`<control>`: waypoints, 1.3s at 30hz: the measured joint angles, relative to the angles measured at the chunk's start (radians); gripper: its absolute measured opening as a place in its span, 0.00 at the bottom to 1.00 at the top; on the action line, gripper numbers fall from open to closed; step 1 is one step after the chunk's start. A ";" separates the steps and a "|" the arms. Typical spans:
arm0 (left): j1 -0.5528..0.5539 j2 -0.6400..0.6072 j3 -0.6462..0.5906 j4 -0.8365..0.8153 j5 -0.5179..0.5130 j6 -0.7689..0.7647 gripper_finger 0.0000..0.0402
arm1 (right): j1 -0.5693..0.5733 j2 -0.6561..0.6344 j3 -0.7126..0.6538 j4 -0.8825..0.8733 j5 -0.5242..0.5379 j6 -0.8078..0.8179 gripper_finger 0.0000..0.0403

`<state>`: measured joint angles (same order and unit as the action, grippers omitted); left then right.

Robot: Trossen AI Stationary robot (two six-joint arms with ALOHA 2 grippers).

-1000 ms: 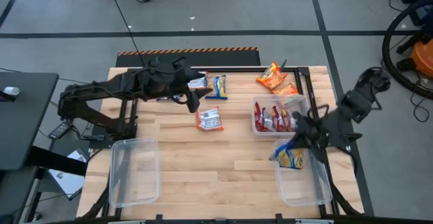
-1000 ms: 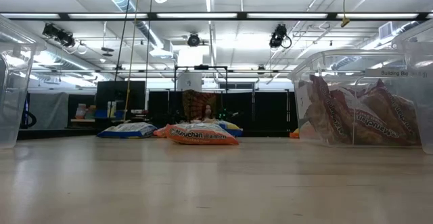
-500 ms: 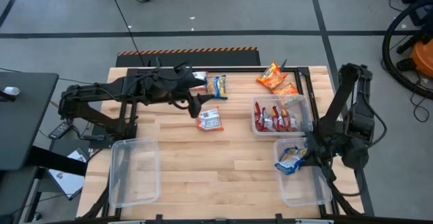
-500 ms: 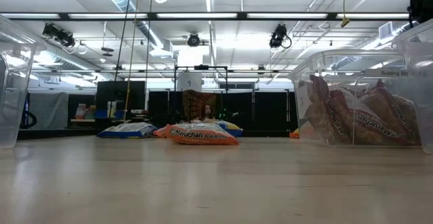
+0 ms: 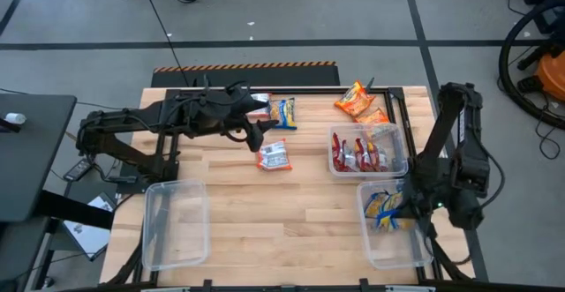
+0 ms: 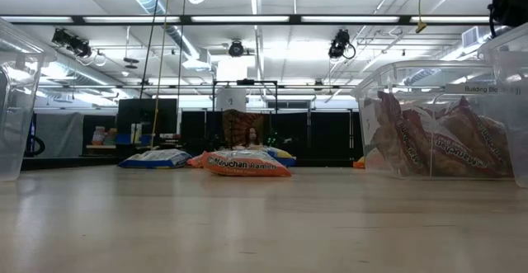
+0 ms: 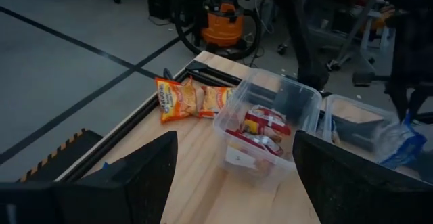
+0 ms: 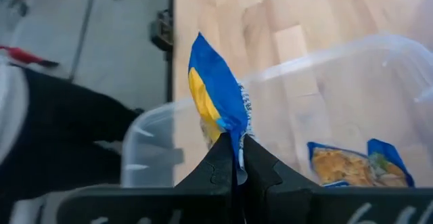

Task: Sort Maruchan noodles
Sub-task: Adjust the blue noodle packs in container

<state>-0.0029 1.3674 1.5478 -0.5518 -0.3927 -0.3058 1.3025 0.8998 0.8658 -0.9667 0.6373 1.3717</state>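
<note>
Right hand [image 8: 235, 158] pinches a blue-and-yellow packet [image 8: 215, 99], its lower end hidden.

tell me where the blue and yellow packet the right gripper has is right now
In the high view the blue-and-yellow packet hangs from the right gripper over the clear bin at the table's near right corner.

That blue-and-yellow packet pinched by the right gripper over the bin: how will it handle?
The blue-and-yellow packet hangs from one edge in the right gripper, so it is probably light. Its crinkled film looks floppy and may swing. A thin edge pinch could slip.
</note>
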 joint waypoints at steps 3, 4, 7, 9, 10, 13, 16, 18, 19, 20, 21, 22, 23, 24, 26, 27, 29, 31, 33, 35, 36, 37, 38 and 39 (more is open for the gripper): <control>0.000 0.000 0.000 0.000 0.000 0.001 0.73 | -0.003 0.020 -0.043 -0.003 0.006 0.041 0.03; 0.000 0.000 0.000 0.000 0.000 0.001 0.73 | -0.003 0.027 -0.056 -0.003 0.006 0.061 0.03; 0.000 0.000 0.000 0.000 0.000 0.002 0.73 | -0.003 0.041 -0.093 0.015 0.017 0.102 0.03; 0.000 0.000 0.000 0.001 0.000 0.002 0.73 | -0.003 0.043 -0.115 0.062 0.025 0.112 0.03; 0.000 0.000 0.000 0.001 -0.001 0.002 0.73 | -0.003 0.044 -0.126 0.087 0.023 0.112 0.03; 0.000 0.000 0.000 0.001 -0.007 0.003 0.73 | -0.003 0.044 -0.151 0.132 0.013 0.113 0.03; 0.006 0.000 0.000 0.001 -0.006 0.003 0.73 | -0.014 0.044 -0.183 0.134 0.015 0.118 0.03; 0.006 0.000 0.000 0.001 -0.007 0.003 0.73 | -0.031 0.044 -0.208 0.130 0.012 0.119 0.03; 0.006 0.000 0.000 0.002 -0.009 0.003 0.73 | -0.041 0.044 -0.219 0.130 0.008 0.119 0.03; 0.006 0.000 0.000 0.002 -0.010 0.003 0.73 | -0.050 0.044 -0.228 0.130 0.005 0.118 0.04; 0.006 0.000 0.000 0.002 -0.010 0.003 0.73 | -0.057 0.044 -0.235 0.130 0.000 0.119 0.05; 0.006 0.000 0.000 0.002 -0.010 0.003 0.73 | -0.063 0.044 -0.241 0.132 -0.002 0.119 0.05; 0.006 0.000 0.000 0.002 -0.009 0.003 0.73 | -0.068 0.044 -0.245 0.132 -0.003 0.118 0.06; 0.006 0.000 0.000 0.002 -0.009 0.003 0.73 | -0.072 0.044 -0.247 0.132 -0.005 0.115 0.07; 0.006 0.000 0.000 0.002 -0.008 0.003 0.73 | -0.080 0.044 -0.252 0.131 -0.015 0.102 0.09; 0.006 0.000 0.000 0.002 -0.008 0.003 0.73 | -0.083 0.044 -0.256 0.129 -0.025 0.095 0.10; 0.006 0.000 0.000 0.002 -0.008 0.003 0.73 | -0.093 0.044 -0.265 0.119 -0.050 0.094 0.12; 0.006 0.000 0.000 0.002 -0.008 0.004 0.73 | -0.107 0.044 -0.270 0.102 -0.082 0.094 0.14; 0.006 0.000 0.000 0.002 -0.008 0.005 0.73 | -0.123 0.043 -0.267 0.091 -0.105 0.094 0.16; 0.006 0.000 0.000 0.002 -0.007 0.006 0.73 | -0.138 0.042 -0.256 0.082 -0.109 0.091 0.19; 0.006 0.000 0.000 0.001 -0.007 0.006 0.73 | -0.147 0.043 -0.248 0.077 -0.110 0.085 0.20; 0.006 0.000 0.000 0.002 -0.007 0.009 0.73 | -0.155 0.042 -0.239 0.071 -0.113 0.073 0.21; 0.006 0.000 0.000 0.002 -0.007 0.017 0.73 | -0.165 0.042 -0.228 0.060 -0.120 0.062 0.22; 0.006 0.000 0.000 0.002 -0.007 0.026 0.73 | -0.176 0.042 -0.216 0.046 -0.132 0.048 0.23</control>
<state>0.0036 1.3678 1.5475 -0.5503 -0.4000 -0.2795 1.1270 0.9421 0.6496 -0.9210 0.5052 1.4200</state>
